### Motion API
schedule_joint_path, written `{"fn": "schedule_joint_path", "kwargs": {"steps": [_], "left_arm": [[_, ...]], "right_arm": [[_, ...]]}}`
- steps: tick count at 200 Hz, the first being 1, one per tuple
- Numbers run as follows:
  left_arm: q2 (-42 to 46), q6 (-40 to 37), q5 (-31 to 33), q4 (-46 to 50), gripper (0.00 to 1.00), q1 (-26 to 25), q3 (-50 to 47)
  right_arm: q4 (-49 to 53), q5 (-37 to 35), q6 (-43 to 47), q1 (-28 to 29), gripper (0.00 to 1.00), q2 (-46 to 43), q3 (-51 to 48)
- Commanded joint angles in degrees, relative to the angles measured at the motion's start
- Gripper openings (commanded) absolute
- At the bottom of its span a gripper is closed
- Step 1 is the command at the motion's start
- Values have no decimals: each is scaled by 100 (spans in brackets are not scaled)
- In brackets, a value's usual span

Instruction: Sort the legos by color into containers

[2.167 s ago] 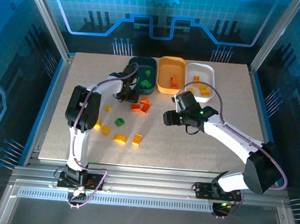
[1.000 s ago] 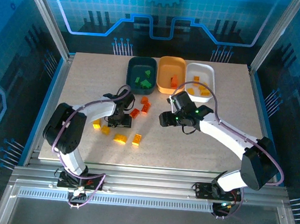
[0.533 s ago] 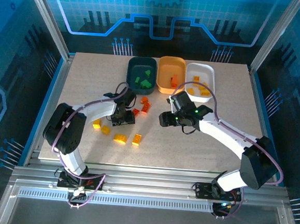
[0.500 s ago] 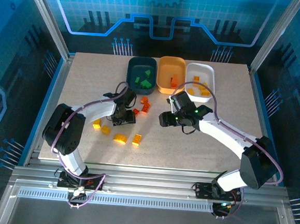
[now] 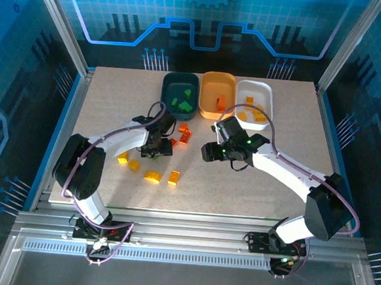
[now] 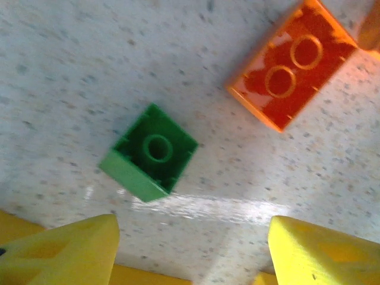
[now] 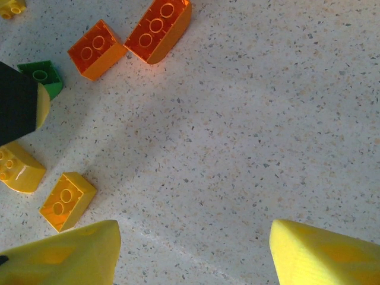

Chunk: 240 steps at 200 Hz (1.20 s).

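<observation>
Held left tool (image 6: pixel 193 224) open, green brick (image 6: pixel 149 151) just ahead of its jaws, likely lined up for a grab. Parked right tool (image 7: pixel 193 228) open, empty.

Speckled table (image 5: pixel 115 97) — loose legos (image 5: pixel 152 176), three bins (image 5: pixel 211 91)

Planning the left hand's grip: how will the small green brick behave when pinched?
The green brick looks like rigid moulded plastic, so it probably won't deform. Its smooth sides may slip under a skewed pinch. Boxy and resting on the table, it should slide, not roll, if pushed.
</observation>
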<state>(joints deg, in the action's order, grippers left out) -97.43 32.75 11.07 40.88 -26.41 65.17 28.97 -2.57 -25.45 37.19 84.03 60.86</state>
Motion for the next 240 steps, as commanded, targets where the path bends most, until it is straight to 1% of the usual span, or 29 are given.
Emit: {"fn": "schedule_joint_path", "kwargs": {"steps": [1, 26, 59, 76, 129, 159, 177, 218, 240], "left_arm": [[-420, -315, 713, 332, 68, 5, 321], [-620, -471, 817, 245, 68, 57, 356], [-784, -627, 615, 5, 67, 144, 252], [-828, -677, 438, -148, 64, 166, 207], [-807, -623, 233, -290, 56, 158, -6], [-665, -519, 90, -357, 49, 154, -194], [-603, -485, 18, -414, 47, 146, -275], [-766, -514, 327, -353, 39, 154, -108], [-809, -502, 391, -226, 31, 154, 57]], "right_arm": [[-10, -5, -14, 100, 69, 44, 105], [47, -70, 3, 104, 69, -9, 96], [82, -121, 12, 104, 69, -53, 88], [74, -104, 14, 98, 69, -20, 101], [65, -54, 10, 105, 69, 33, 138], [47, -41, 5, 113, 69, 53, 149], [30, -33, -9, 109, 69, 76, 147], [29, -27, -8, 139, 69, 83, 160], [43, -82, 5, 134, 69, 23, 120]]}}
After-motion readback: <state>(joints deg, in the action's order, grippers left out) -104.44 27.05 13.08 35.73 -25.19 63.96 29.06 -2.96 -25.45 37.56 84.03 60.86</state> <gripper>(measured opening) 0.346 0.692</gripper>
